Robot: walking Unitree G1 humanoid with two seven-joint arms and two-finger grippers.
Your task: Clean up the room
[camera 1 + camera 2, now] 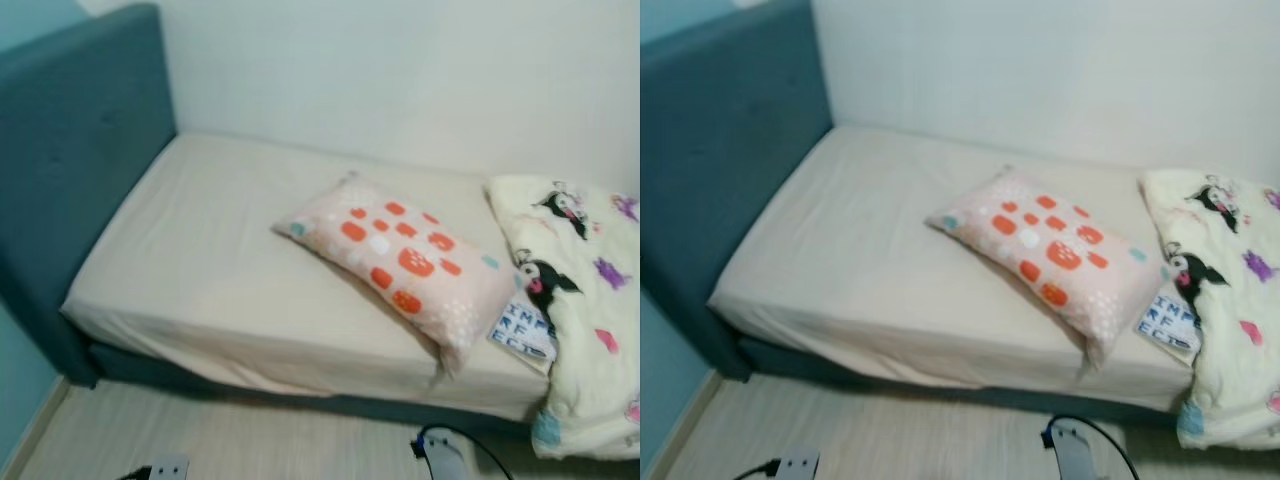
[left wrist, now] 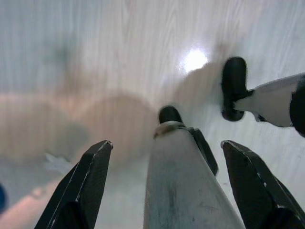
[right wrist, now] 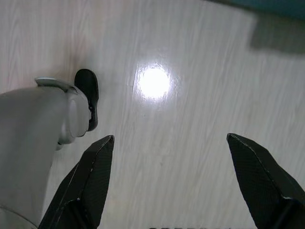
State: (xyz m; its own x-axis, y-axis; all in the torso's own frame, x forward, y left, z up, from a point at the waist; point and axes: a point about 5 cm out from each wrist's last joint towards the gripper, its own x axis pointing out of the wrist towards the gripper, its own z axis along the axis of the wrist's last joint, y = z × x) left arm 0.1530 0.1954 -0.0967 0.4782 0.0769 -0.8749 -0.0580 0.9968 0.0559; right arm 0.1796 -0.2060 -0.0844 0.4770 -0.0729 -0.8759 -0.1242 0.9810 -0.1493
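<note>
A bed (image 1: 200, 260) with a cream sheet and a teal headboard (image 1: 70, 150) stands against a white wall. On it a pink pillow (image 1: 400, 255) with orange spots lies askew, its far end just beside a bunched cartoon-print blanket (image 1: 585, 300), with a printed card (image 1: 522, 332) between them. Both arms hang low over the pale wooden floor (image 3: 190, 119), well below and short of the bed. The left pincer (image 2: 167, 157) and right pincer (image 3: 169, 157) gape wide, holding nothing.
</note>
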